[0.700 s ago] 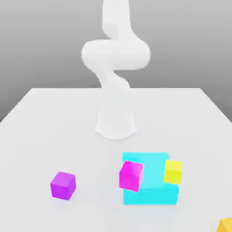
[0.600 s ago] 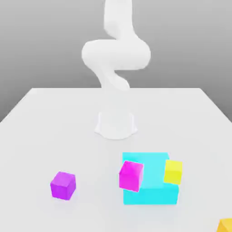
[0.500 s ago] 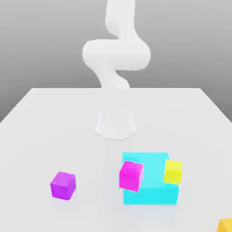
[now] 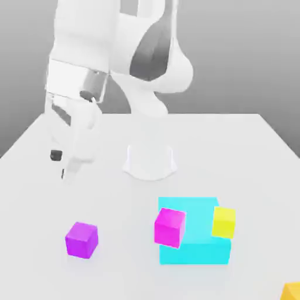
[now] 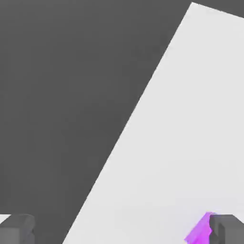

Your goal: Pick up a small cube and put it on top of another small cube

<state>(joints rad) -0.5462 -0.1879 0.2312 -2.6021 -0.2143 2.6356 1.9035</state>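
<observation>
Spread wide with nothing between its fingers, the end effector (image 4: 63, 165) is hanging above the counter (image 4: 246, 152) toward the exterior view's left, well apart from every block. Nearest the exterior camera, an orange block (image 4: 291, 291) is peeking in at the lower right corner. Just behind that, the small cube (image 4: 81, 239) is sitting alone on the counter, lower in the picture than the end effector, and in the hand view it is showing beside one dark fingertip (image 5: 228, 228). Toward the exterior view's right, a magenta cube (image 4: 169, 226) and a yellow cube (image 4: 224, 222) are resting on a large cyan block (image 4: 196, 237). Farther back, the arm's round white base (image 4: 150, 161) is standing on the pale, bare counter, and a plain grey wall (image 4: 246, 53) is closing off the room behind.
</observation>
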